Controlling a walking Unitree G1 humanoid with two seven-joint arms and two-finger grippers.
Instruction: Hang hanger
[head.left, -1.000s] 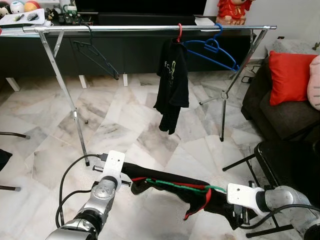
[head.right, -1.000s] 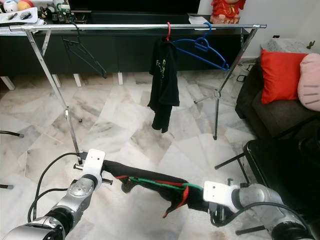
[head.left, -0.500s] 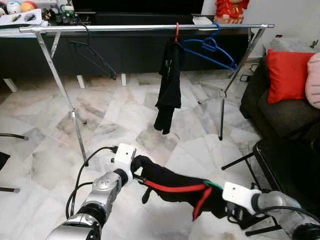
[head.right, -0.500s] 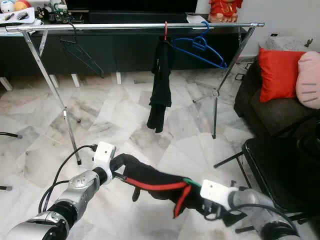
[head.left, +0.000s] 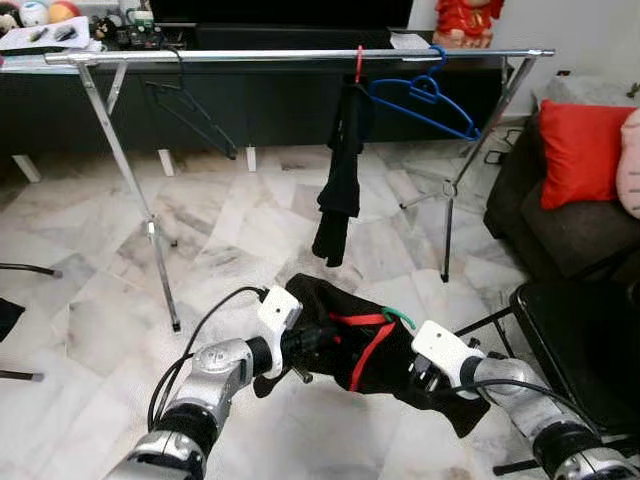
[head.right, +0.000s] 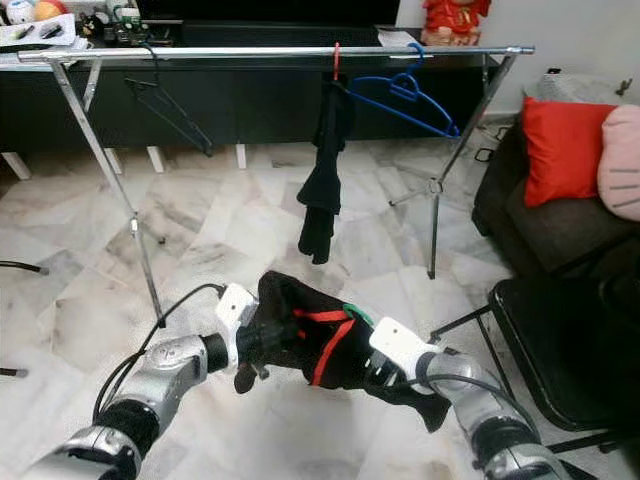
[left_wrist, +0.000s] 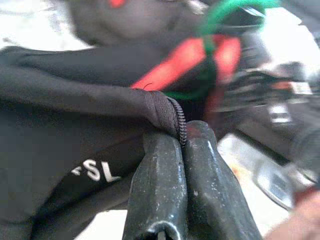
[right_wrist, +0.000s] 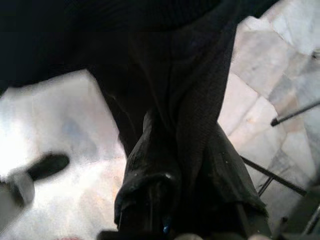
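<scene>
Both arms have drawn together: the black garment (head.left: 375, 350) on its green hanger (head.left: 398, 317), earlier stretched wide, now bunches at 6 o'clock, low over the floor. Left gripper (left_wrist: 172, 142) pinches a hem; right gripper (right_wrist: 165, 165) is clamped in cloth. Clothes rail (head.left: 300, 57) at 12 o'clock, well apart; hanging not begun.

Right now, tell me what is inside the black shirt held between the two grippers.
A green hanger pokes out of the black shirt near its red trim. The rest of it is covered by cloth. The left gripper and right gripper each pinch the fabric.
</scene>
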